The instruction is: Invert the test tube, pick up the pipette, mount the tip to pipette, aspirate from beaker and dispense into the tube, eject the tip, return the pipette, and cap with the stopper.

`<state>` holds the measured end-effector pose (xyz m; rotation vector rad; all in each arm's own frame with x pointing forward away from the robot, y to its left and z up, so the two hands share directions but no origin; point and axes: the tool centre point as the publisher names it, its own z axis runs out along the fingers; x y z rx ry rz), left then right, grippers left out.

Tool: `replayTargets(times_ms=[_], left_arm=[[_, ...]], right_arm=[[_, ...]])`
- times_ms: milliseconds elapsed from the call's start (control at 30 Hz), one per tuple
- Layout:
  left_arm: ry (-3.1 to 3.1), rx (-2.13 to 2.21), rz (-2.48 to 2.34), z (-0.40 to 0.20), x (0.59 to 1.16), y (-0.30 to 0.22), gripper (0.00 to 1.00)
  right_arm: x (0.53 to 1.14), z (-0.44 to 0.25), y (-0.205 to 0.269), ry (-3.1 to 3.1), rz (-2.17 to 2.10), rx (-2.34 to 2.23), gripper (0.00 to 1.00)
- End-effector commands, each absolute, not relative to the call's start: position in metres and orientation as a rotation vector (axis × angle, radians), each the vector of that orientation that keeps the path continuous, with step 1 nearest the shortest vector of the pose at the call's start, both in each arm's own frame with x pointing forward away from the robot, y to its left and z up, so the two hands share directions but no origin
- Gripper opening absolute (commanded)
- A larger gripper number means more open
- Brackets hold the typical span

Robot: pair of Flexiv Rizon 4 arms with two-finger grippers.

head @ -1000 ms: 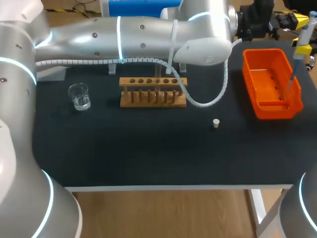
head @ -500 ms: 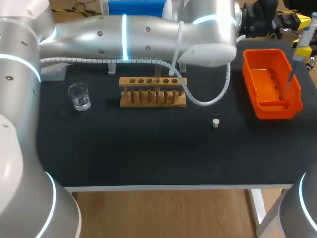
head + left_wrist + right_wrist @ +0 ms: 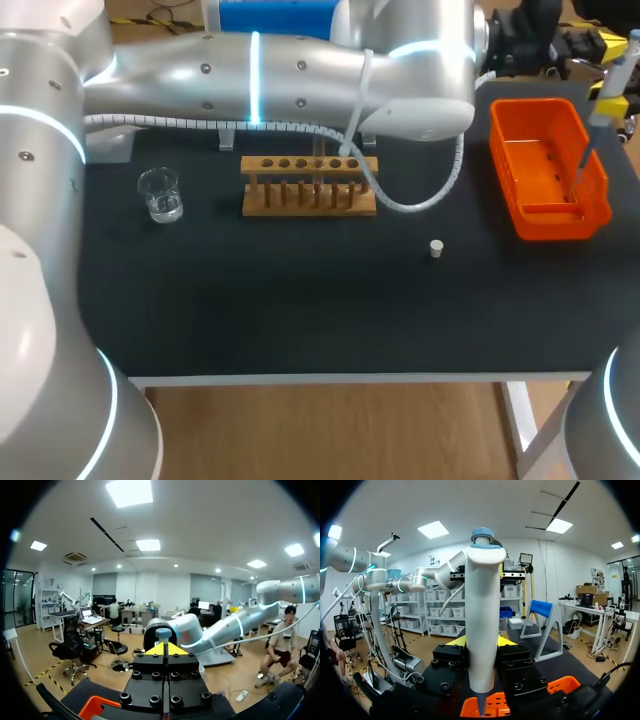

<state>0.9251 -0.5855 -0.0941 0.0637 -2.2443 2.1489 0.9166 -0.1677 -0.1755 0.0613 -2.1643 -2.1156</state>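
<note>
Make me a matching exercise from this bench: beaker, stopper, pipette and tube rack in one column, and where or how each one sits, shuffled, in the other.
Things:
1. beaker
2. stopper
3. pipette
4. tube rack

Descriptions:
A. wooden, with a row of holes, near the middle of the table
B. gripped in the right tool, its tip over the orange bin
C. small and white, lying alone between rack and bin
D. clear glass, standing left of the rack

Pairs: 1-D, 2-C, 3-B, 4-A
</note>
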Motion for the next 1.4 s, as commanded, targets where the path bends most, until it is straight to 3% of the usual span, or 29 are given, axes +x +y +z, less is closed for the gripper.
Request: replayTargets(times_ms=[33, 733, 800, 867, 933, 1400], left_arm=[[-2.220, 0.015, 2.111, -0.109, 0.930, -0.592, 0.00], [-2.261, 0.039, 2.171, -0.057, 0.933, -0.572, 0.00], [-2.274, 0.025, 2.152, -0.050, 0.934, -0.570, 0.46], [-2.280, 0.054, 2.120, -0.045, 0.934, -0.566, 0.57], [-2.277, 0.083, 2.073, -0.042, 0.934, -0.561, 1.00], [-2.365, 0.177, 1.925, -0.037, 0.906, -0.508, 1.00]], right_arm=[[0.919, -0.163, -0.167, -2.164, -2.111, 0.070, 0.00], [0.919, -0.163, -0.167, -2.164, -2.111, 0.070, 0.00], [0.919, -0.163, -0.167, -2.164, -2.111, 0.070, 0.00], [0.919, -0.163, -0.167, -2.164, -2.111, 0.070, 0.00], [0.919, -0.163, -0.167, -2.164, -2.111, 0.070, 0.00], [0.919, -0.163, -0.167, -2.164, -2.111, 0.070, 0.00]])
